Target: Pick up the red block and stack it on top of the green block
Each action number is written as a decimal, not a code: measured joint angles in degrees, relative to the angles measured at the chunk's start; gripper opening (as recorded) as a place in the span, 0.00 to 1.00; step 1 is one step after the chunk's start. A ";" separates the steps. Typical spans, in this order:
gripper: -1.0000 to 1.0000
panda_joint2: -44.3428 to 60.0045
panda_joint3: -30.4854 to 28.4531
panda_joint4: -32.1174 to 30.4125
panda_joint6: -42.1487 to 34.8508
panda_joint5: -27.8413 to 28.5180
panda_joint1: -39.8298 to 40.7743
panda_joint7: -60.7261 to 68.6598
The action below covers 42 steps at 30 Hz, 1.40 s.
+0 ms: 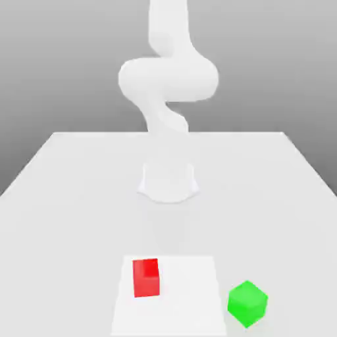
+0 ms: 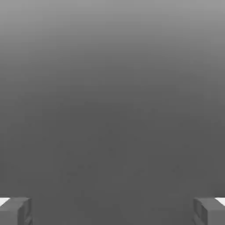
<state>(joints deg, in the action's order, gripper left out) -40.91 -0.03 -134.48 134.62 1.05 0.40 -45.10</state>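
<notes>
Now the red block waits, low and far from the hand

The white robot arm point(image 1: 168, 79) stands tall behind both blocks. Its gripper point(image 2: 112, 212) is wide open and holds nothing. The red block point(image 1: 146, 278) sits on the white square point(image 1: 184, 309), left of the green block point(image 1: 247, 303) in the exterior view.

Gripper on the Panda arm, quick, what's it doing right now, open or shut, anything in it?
Gripper: open, its two grey fingers wide apart, holding nothing.

Blk point(image 1: 146, 278) red (other point(image 1: 247, 304): green).
</notes>
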 joint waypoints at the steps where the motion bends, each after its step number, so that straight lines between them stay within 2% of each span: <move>1: 0.50 2.40 -0.04 -1.26 1.36 0.48 0.21 0.37; 12: 0.50 25.64 -2.37 -13.69 14.62 3.05 1.65 5.50; 19: 0.50 40.13 -3.91 -21.53 23.03 -0.15 2.03 12.20; 26: 0.50 54.65 -2.02 -21.12 34.74 -3.73 3.38 15.52; 27: 0.00 55.77 -1.78 -20.97 35.68 -3.86 3.59 15.65; 34: 0.00 55.57 -1.72 -21.00 35.49 -3.66 3.66 15.45; 40: 0.00 44.47 -2.41 -22.61 26.02 -1.60 3.45 13.93; 42: 0.00 43.57 -0.65 -20.66 23.16 -1.14 -0.23 10.62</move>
<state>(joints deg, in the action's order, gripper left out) 2.66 -0.68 -155.15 157.77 -0.09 0.17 -34.47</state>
